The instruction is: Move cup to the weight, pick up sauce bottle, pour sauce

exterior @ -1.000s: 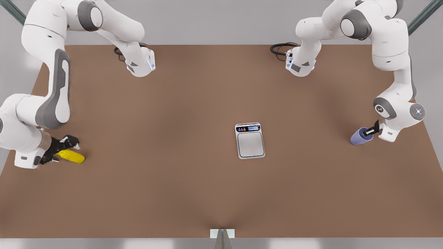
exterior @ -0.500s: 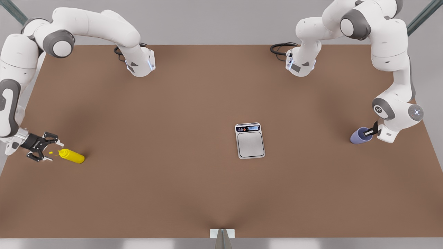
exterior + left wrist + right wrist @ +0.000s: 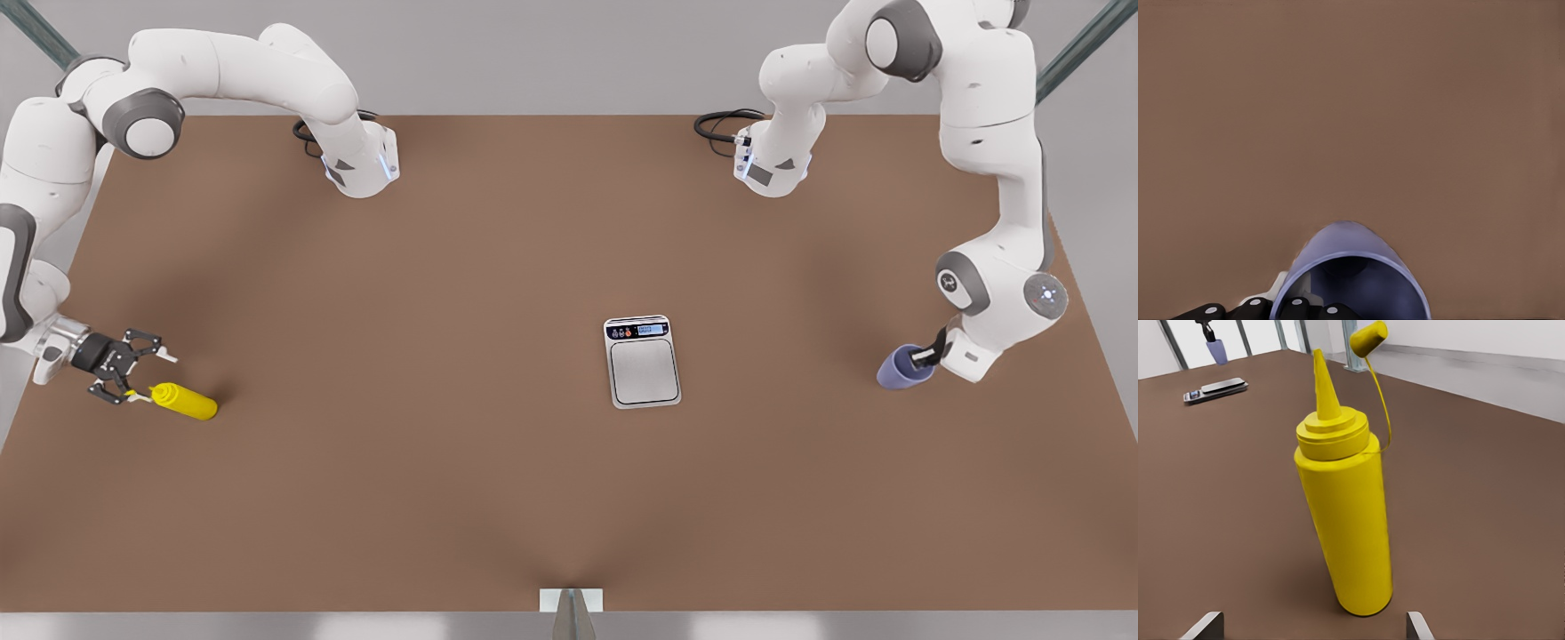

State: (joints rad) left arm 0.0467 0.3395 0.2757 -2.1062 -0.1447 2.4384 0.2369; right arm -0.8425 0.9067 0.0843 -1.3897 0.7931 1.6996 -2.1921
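The yellow sauce bottle (image 3: pixel 187 402) (image 3: pixel 1345 520) stands upright near the front view's left table edge, its cap hanging on a tether. My right gripper (image 3: pixel 147 373) is open just beside its nozzle end, fingertips (image 3: pixel 1205 625) spread wide with the bottle ahead of them, not touching. At the front view's right, my left gripper (image 3: pixel 925 357) is shut on the rim of the lavender cup (image 3: pixel 900 369) (image 3: pixel 1351 267), black fingers (image 3: pixel 1298 308) pinching its wall. The weight (image 3: pixel 642 361) (image 3: pixel 1217 389) lies mid-table with nothing on its plate, well apart from the cup.
The brown table (image 3: pixel 444 293) spreads wide between the bottle and the weight. Both arm bases (image 3: pixel 360 164) (image 3: pixel 772 164) stand at the far edge with black cables beside them. A metal post (image 3: pixel 571 613) sits at the near edge.
My right gripper moved off the bottle, pulled back open, then came slightly nearer again. My left gripper carried the cup a little toward the weight. The bottle stayed put.
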